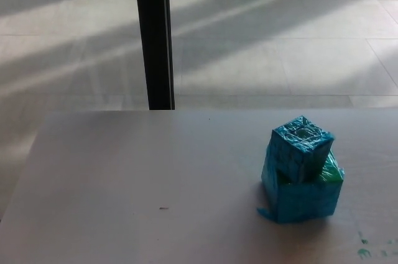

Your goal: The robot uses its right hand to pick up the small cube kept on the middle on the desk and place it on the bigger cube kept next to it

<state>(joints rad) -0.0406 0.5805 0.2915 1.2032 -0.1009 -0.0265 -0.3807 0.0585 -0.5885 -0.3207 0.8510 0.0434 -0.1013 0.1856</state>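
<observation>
Neither of my hands shows in the head view, so I cannot tell whether my fingers are spread, pressed together or pinching anything.

The small cube (300,148) sits on top of the big cube (303,197). Both are wrapped in crinkled blue film. The small one is turned a little against the one under it, so one corner points toward the near side, and it rests toward the left and near part of the big cube's top. At the right edge of that top a patch of green (333,174) shows from under the small cube. A loose flap of blue wrap sticks out at the big cube's near left foot, lying on the desk.

The stack stands on the right half of the desk (124,171), somewhat nearer the near edge than the far one. The desk is pale and plain. A small dark speck (163,208) lies on it well to the left of the cubes, and a few blue-green smudges (363,252) mark the near right corner.

Beyond the far edge is a tiled floor (280,46) crossed by bands of light, and a black post (154,37) stands upright there, left of centre.
</observation>
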